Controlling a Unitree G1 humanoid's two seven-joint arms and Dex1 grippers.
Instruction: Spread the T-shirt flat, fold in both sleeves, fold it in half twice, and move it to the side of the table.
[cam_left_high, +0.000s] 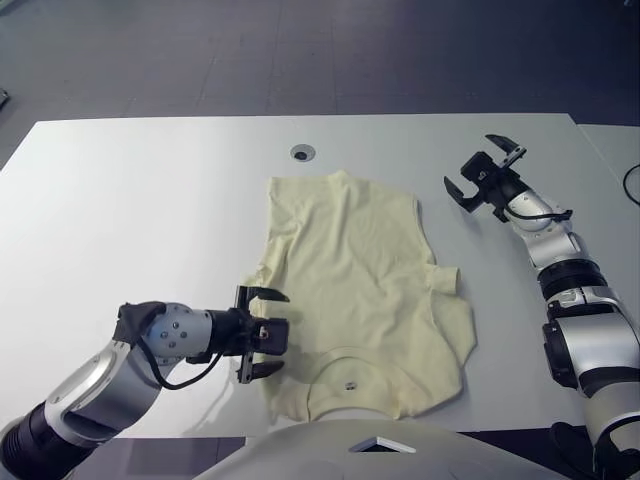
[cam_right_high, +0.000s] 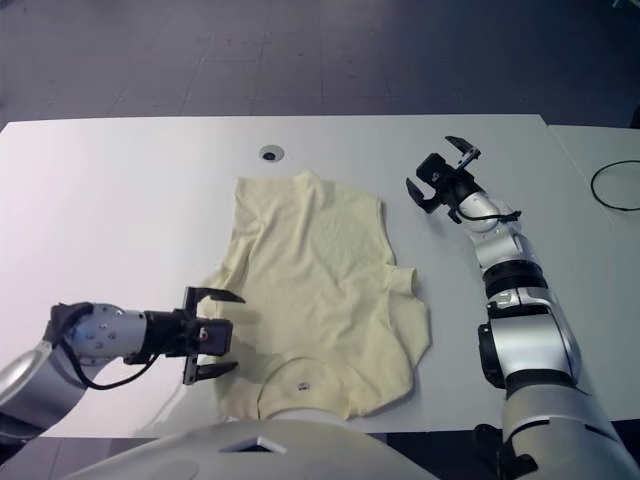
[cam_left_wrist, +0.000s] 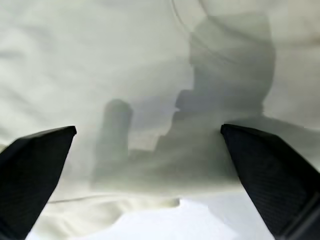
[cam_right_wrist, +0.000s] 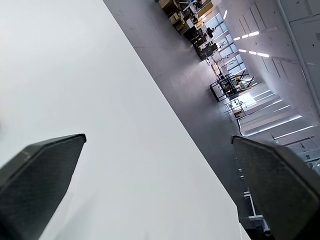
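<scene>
A pale yellow T-shirt (cam_left_high: 360, 290) lies on the white table (cam_left_high: 130, 210), collar toward the near edge, rumpled, with its right sleeve (cam_left_high: 448, 282) folded in and bunched. My left gripper (cam_left_high: 268, 333) stands open at the shirt's near left edge, its fingers (cam_left_wrist: 35, 170) spread over the cloth (cam_left_wrist: 150, 75). My right gripper (cam_left_high: 488, 172) is open above the bare table to the right of the shirt's far end, holding nothing. Its fingers (cam_right_wrist: 40, 175) frame the table surface.
A small round grommet hole (cam_left_high: 302, 152) sits in the table beyond the shirt. A second table with a black cable loop (cam_right_high: 615, 185) adjoins on the right. Bare table stretches wide on the left and far side.
</scene>
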